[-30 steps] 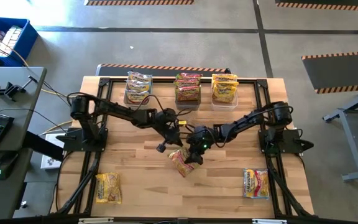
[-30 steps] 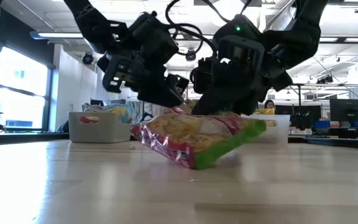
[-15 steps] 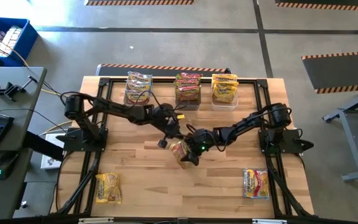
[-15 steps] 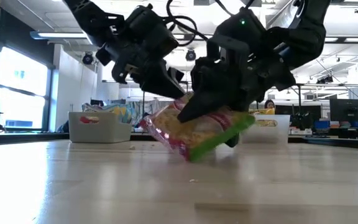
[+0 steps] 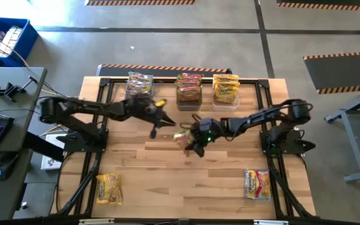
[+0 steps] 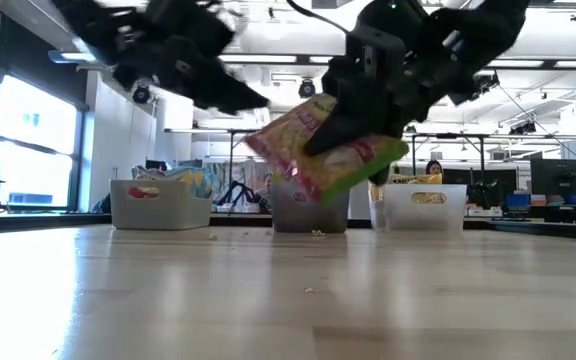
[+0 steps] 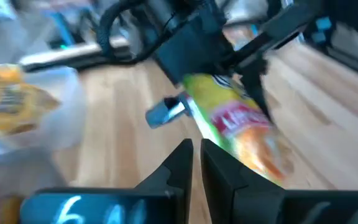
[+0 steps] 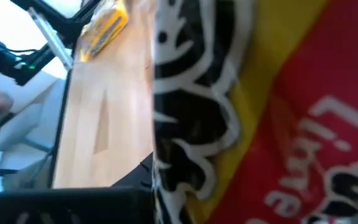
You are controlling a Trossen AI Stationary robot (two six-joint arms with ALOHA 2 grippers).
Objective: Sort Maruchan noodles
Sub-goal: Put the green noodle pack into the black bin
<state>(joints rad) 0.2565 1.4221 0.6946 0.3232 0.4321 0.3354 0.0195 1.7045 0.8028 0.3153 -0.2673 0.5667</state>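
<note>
A yellow Maruchan packet with red, pink and green print [image 5: 184, 139] hangs in the air over the table's middle, held by my right gripper [image 5: 195, 139]. It also shows in the low view [image 6: 318, 150], in the left wrist view [image 7: 241, 124], and it fills the right wrist view [image 8: 247, 112]. My left gripper [image 5: 159, 120] is shut and empty, to the left of the packet and apart from it; its fingers [image 7: 196, 152] show nearly closed. Two more packets lie flat on the table, at the near left [image 5: 109, 188] and the near right [image 5: 257, 184]. My right gripper pinches the packet between its two fingers [image 6: 340, 128], coming from the table's right and slanting down. The gripper's body hides the exact spot it holds. The packet is lifted clear of the table and tilted, its pink end [image 6: 268, 145] pointing toward the left arm.
Three tubs stand in a row at the far edge, left [image 5: 139, 89], middle [image 5: 189, 89] and right [image 5: 225, 89], each with packets inside. They show in the low view behind the packet [image 6: 160, 203]. Bare wood lies in the table's near middle [image 5: 180, 187].
My right gripper has lifted the packet off the table, carried it up toward the far edge, and tipped it. My left gripper has drawn back toward the table's left and far edge, away from the packet.
</note>
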